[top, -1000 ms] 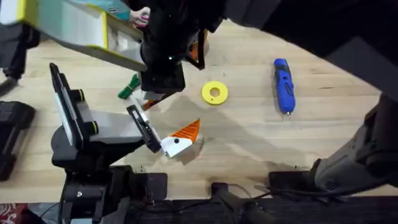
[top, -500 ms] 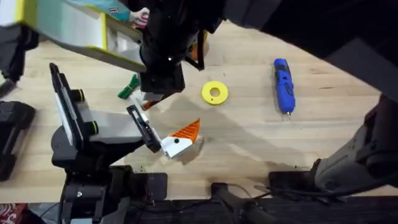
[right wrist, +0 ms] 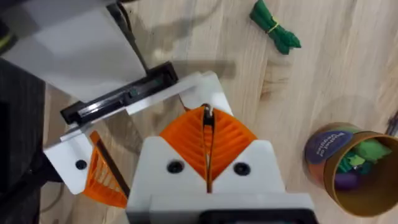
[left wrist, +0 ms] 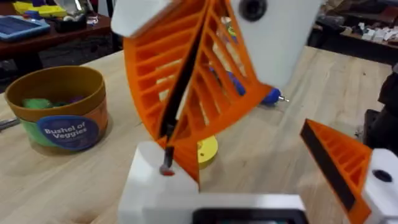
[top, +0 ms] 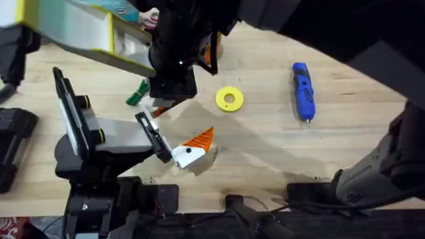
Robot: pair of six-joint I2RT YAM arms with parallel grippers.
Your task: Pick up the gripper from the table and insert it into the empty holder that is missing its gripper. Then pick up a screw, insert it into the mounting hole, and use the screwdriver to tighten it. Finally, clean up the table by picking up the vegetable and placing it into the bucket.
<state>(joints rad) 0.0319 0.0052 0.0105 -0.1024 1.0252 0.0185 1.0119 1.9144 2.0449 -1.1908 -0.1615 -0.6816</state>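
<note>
Orange ribbed fingers of the right gripper (left wrist: 169, 149) are pressed together, tips pointing steeply down, and pinch a tiny dark thing that I take to be the small dark metal screw (left wrist: 166, 168). It sits right at the top face of the white angular plastic holder (left wrist: 155, 186) on the left gripper (left wrist: 242, 155), touching or nearly so. I cannot tell whether it is in the mounting hole. The left fingers stand spread, the orange one well off to the right of the holder. The next move looks like a short push straight down along the line of the right fingers, so the right arm is the one placed for it. The blue pen-shaped screwdriver (top: 302, 89) lies far right on the wooden worktop (top: 265, 146), the green toy vegetable (right wrist: 275, 26) to the left, apart from the orange-brown bucket (right wrist: 348, 168).
</note>
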